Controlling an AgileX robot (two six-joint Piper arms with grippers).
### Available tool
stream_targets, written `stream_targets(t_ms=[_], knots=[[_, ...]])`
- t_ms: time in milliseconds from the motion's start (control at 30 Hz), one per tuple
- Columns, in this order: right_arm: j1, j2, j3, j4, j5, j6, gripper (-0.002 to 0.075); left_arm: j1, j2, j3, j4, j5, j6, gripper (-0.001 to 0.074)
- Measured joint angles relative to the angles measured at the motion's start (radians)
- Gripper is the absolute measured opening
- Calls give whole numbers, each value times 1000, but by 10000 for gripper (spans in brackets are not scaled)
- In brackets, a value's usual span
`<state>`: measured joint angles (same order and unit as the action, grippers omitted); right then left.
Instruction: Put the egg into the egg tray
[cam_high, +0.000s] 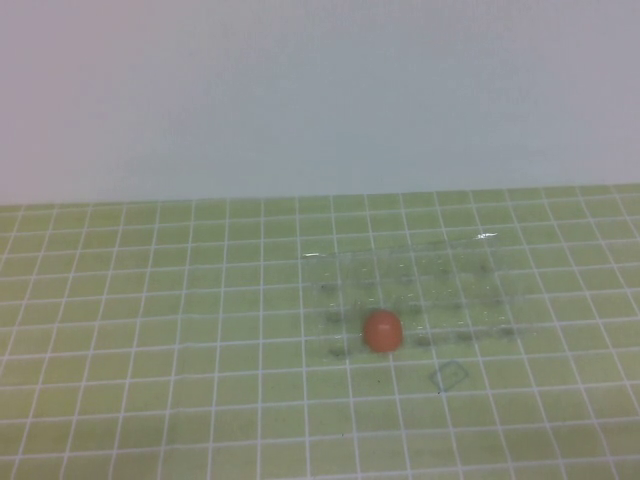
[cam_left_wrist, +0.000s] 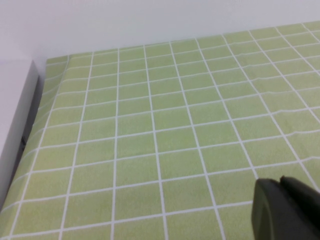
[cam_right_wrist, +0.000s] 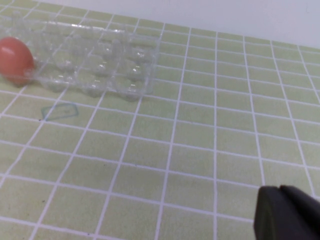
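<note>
The egg (cam_high: 382, 331) is sitting in a cup on the near row of the egg tray (cam_high: 450, 270), toward its left end, seemingly upright on its long axis. The tray is lying with its long side across the green grid cloth (cam_high: 150, 330), with open cloth spreading around it. The left gripper (cam_left_wrist: 287, 210) and right gripper (cam_right_wrist: 287, 212) are hovering low over bare cloth, away from the tray; both are shut and empty.
</note>
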<state>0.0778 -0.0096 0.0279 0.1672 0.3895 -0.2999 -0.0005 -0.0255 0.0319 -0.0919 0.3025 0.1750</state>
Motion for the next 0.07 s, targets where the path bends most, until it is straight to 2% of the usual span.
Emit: stream_targets(t_ms=[67], knots=[[0, 0, 0, 0, 0, 0, -2, 0, 0, 0, 0, 0, 0, 0]])
